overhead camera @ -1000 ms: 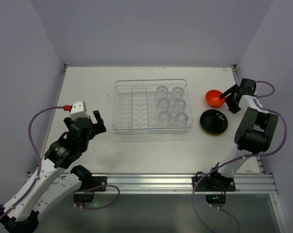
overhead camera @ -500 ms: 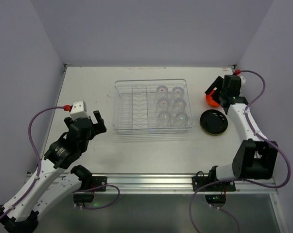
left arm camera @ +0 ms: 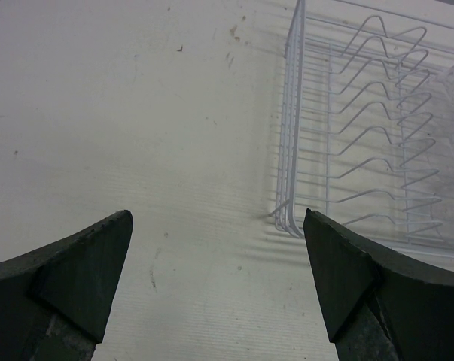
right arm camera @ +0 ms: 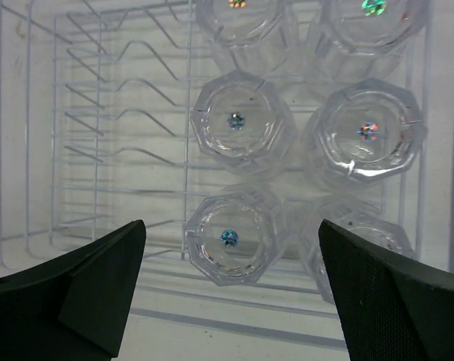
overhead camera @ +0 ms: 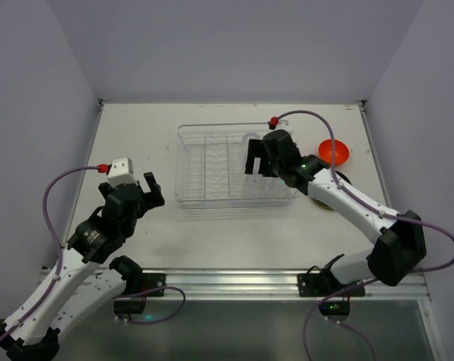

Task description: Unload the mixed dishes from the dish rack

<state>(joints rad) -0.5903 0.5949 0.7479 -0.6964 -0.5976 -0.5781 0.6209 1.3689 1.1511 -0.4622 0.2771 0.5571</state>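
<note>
Hovering my right claw (right arm camera: 227,293), wide open and empty, over small clear cups (right arm camera: 243,124) inside the white wire dish rack (right arm camera: 99,150). Next I must drop around one cup and squeeze.

Overhead plus wrist close-ups; dish rack (overhead camera: 211,173) shared

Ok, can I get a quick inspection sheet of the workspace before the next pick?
Surface: white table, a few small scuffs.
Job's things: six clear cups in the dish rack, plate slots empty; orange bowl and dark plate out on the table, right of the rack.
Clutter: nothing seen.
Grippers: left gripper open, empty, beside the rack; right gripper open, empty, over the cups.
Cables: purple cables looping free on both sides.
Surroundings: plain walls.
</note>
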